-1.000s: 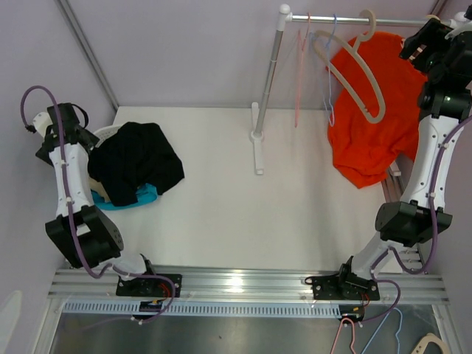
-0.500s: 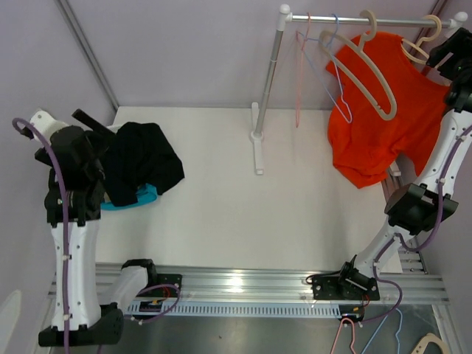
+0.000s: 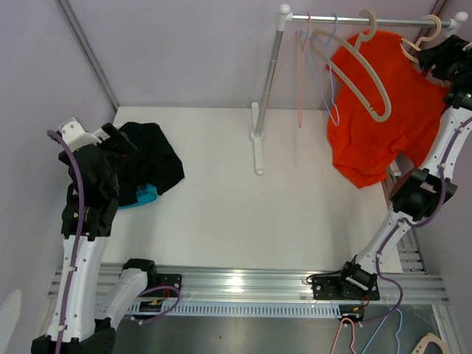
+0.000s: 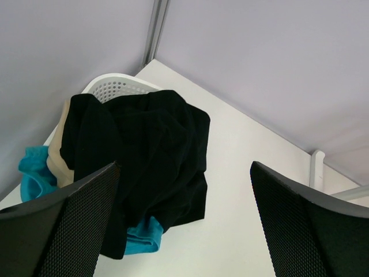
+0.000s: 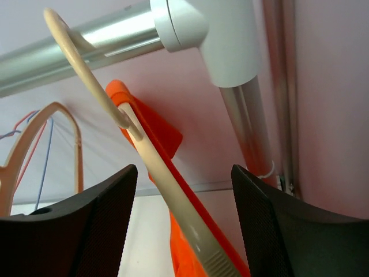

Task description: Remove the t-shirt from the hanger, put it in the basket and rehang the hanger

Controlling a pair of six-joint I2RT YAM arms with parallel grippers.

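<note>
Now the right gripper (image 3: 442,55) sits in the upper right corner of the overhead view, beside the hook of the cream plastic hanger (image 3: 414,46) that carries the bright orange t-shirt (image 3: 376,110). A second ago it stood higher, and that hook was hidden behind it. In the right wrist view the hanger's sloping arm runs between the two fingers, which are apart and narrowing, with a gap on each side. I judge a grip on the hanger is being set up, and the shirt is not yet off.

The shirt hangs from the silver metal rail (image 3: 354,20), collar uppermost and hem lowest. Its long axis runs from the frame's top right down toward the right middle. A larger, bare cream hanger (image 3: 361,74) hangs just left of it.

At the left of the frame the left gripper (image 3: 118,140) has risen. It now points over the crumpled black garment (image 3: 144,158) on the white mesh basket (image 4: 118,86), jaws spread wide and empty.
</note>
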